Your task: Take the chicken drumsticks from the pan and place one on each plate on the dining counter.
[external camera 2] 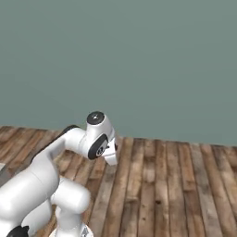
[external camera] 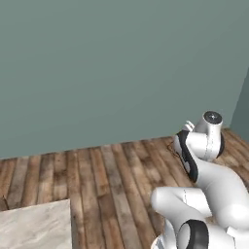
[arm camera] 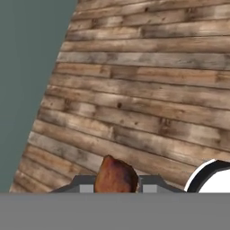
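Pincer (arm camera: 116, 187): clamped on 1 chicken drumstick (arm camera: 115, 175), for carrying.
Drumstick: above wooden floor (arm camera: 148, 90); tabletop (external camera: 34, 226) corner nearby.

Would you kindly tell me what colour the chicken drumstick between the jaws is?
Golden to reddish brown, the chicken drumstick shows best in the hand view.

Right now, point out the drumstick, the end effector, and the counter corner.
chicken drumstick (arm camera: 115, 176): hand view, on its browned upper surface.
end effector (arm camera: 116, 188): hand view, midway between the fingertips, shut on the drumstick.
dining counter (external camera: 34, 226): left base view, on the bare marbled corner.
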